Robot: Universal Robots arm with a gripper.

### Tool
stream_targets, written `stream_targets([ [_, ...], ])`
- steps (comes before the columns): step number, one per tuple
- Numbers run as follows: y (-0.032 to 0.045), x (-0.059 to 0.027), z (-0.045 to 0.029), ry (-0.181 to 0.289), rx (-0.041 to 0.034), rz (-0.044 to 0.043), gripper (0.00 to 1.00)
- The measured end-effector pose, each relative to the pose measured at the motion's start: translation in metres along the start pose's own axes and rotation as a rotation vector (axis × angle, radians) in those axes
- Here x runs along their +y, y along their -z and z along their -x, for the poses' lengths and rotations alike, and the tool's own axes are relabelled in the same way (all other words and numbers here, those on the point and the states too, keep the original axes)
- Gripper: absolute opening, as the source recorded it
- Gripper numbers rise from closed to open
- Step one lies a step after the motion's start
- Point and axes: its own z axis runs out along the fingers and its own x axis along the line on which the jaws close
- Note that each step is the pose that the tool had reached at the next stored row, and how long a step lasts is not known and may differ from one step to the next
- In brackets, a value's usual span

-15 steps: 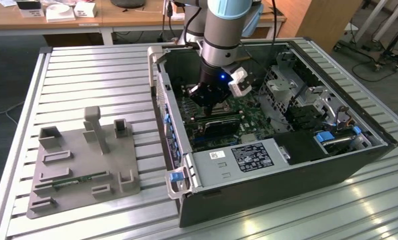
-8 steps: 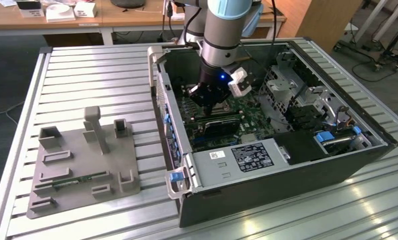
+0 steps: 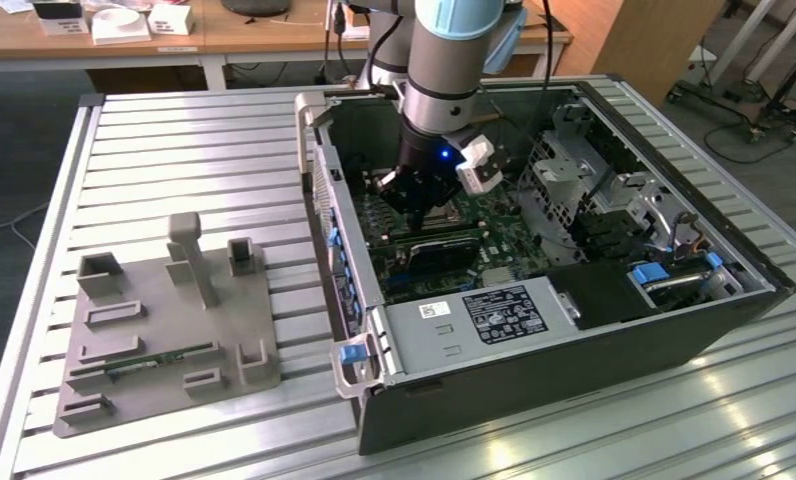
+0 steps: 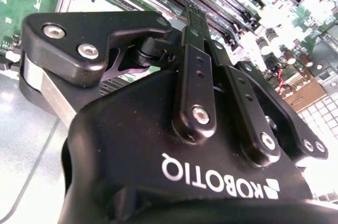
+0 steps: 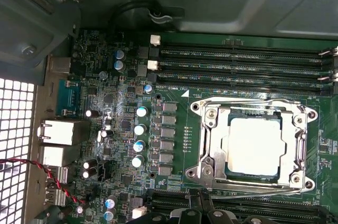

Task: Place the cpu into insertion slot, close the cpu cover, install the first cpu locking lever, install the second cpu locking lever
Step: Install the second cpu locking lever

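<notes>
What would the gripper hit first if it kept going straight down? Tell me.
Probably the memory slots beside the cpu cover: in the first wrist view the gripper sits over them, though depth is unclear.

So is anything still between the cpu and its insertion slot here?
Nothing visible. In the first wrist view the cpu already lies in the insertion slot, with the cpu cover framing it. The gripper hangs above the motherboard inside the computer case.

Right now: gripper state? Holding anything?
Gripper: fingers together, shut, nothing visibly held; it hovers inside the computer case over the motherboard, with the cpu seated under the closed cpu cover.
</notes>
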Motion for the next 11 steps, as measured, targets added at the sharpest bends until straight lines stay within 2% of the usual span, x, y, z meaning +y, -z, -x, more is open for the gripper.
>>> stream_targets([
  [7, -0.0001, 0.0, 0.0, 0.0, -0.0001, 0.0013, 0.11],
  [9, -0.0006, 0.0, 0.0, 0.0, -0.0005, 0.0067, 0.11],
  [10, -0.0009, 0.0, 0.0, 0.0, -0.0008, 0.0119, 0.11],
  [11, -0.001, 0.0, 0.0, 0.0, -0.0013, 0.0209, 0.11],
])
